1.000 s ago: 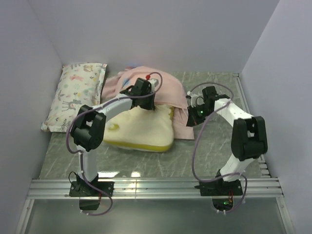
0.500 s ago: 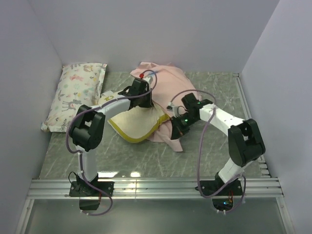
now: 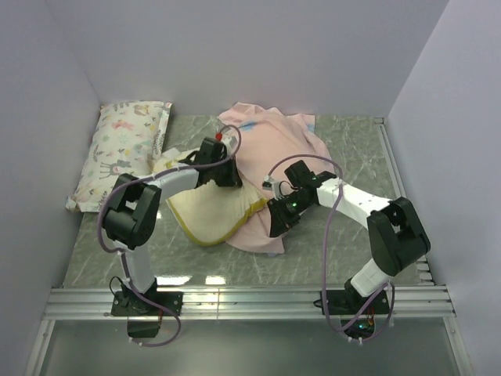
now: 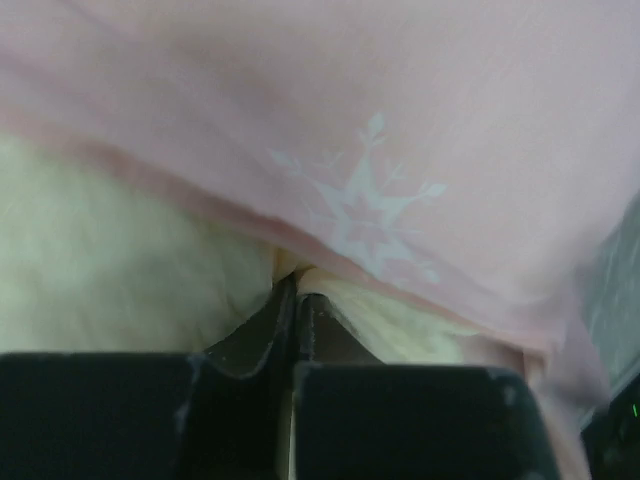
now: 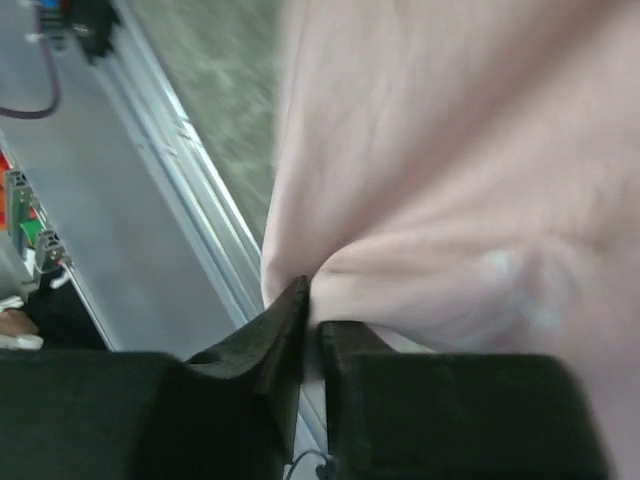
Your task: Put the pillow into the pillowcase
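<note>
Top external view: the pink pillowcase (image 3: 274, 149), pinched by the right gripper (image 3: 277, 219), has been drawn further over the pillow (image 3: 205, 213), now about half covered, while the left gripper (image 3: 228, 178) stays pressed shut at the pillowcase opening.

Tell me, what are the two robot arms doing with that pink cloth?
They are dressing a pillow. The left pincer is shut at the edge of the cream pillow, seemingly pinching it, right where the pink pillowcase begins. The right pincer pinches a fold of the pillowcase. The pillow is only partly covered; much of it sticks out.
</note>
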Robot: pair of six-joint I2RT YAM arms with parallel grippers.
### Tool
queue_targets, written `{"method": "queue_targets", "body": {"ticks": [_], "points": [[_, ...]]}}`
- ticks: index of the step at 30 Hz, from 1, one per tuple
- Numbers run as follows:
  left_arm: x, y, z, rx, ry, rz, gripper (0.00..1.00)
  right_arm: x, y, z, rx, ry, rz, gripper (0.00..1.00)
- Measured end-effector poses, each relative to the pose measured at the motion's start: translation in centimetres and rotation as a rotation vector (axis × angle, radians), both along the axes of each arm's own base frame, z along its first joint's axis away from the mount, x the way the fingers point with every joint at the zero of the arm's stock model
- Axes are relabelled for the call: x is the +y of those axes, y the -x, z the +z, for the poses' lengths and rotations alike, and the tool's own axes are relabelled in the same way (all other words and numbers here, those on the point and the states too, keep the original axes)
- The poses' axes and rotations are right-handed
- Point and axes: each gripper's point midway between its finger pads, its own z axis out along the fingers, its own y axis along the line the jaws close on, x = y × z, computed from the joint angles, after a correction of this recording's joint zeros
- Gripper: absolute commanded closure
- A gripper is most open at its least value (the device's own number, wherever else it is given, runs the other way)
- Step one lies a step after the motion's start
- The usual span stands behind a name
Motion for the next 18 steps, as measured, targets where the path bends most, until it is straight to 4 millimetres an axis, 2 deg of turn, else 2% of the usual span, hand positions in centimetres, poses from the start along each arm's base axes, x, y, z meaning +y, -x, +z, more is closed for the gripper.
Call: {"method": "queue_targets", "body": {"ticks": [1, 2, 4, 5, 8, 10, 15, 17, 18], "points": [[-0.2, 1.5, -1.7, 0.053, 0.009, -0.034, 0.84, -0.6, 0.1, -0.7, 0.026, 0.025, -0.022, 0.58], [-0.4, 2.7, -2.7, 0.09, 0.025, -0.066, 0.62, -1.0, 0.0, -1.0, 0.042, 0.04, -0.042, 0.51], [-1.1, 4.4, -3.1, 0.137, 0.075, -0.14, 0.47, -1.0, -0.3, -0.7, 0.035, 0.037, -0.043, 0.46], [-1.3, 4.8, -2.4, 0.137, 0.098, -0.174, 0.34, -1.0, -0.5, -0.2, 0.026, 0.034, -0.036, 0.46], [-1.1, 5.8, 0.7, 0.073, 0.096, -0.271, 0.28, -0.8, -1.7, 1.7, -0.013, 0.022, -0.031, 0.5], [-0.4, 6.7, 4.0, -0.005, 0.065, -0.336, 0.27, -1.0, -3.5, 3.2, -0.069, 0.012, -0.065, 0.53], [2.2, 9.2, 12.1, -0.276, -0.052, -0.485, 0.26, -3.6, -7.7, 5.5, -0.263, 0.084, -0.211, 0.51], [3.7, 10.9, 13.0, -0.347, -0.114, -0.544, 0.24, -4.0, -8.8, 6.1, -0.326, 0.135, -0.235, 0.48], [4.4, 11.9, 12.7, -0.367, -0.146, -0.573, 0.21, -3.9, -9.4, 6.3, -0.357, 0.154, -0.242, 0.46]]}}
